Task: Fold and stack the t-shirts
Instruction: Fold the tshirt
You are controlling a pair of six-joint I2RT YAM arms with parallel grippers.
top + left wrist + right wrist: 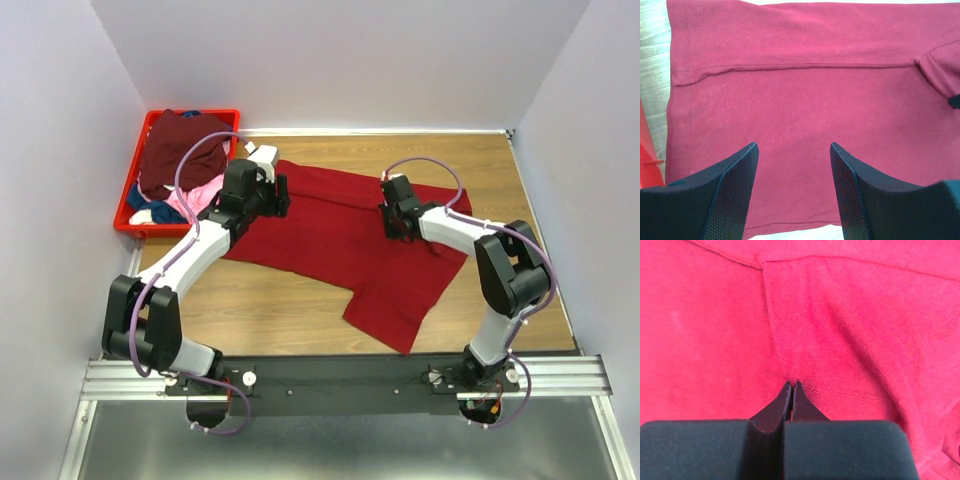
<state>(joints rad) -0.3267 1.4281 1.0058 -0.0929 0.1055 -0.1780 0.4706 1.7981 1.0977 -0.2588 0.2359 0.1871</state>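
Note:
A bright red t-shirt lies spread across the wooden table, with one part hanging toward the near edge. My left gripper hovers over its left end, open and empty; in the left wrist view the jaws stand wide apart above flat cloth. My right gripper sits on the shirt's right part. In the right wrist view its jaws are shut on a puckered fold of the red cloth beside a stitched hem. Maroon, pink and blue shirts lie heaped in the crate.
A rigid red plastic crate stands at the back left against the wall, and its edge shows in the left wrist view. White walls close the table on three sides. Bare wood shows near the front.

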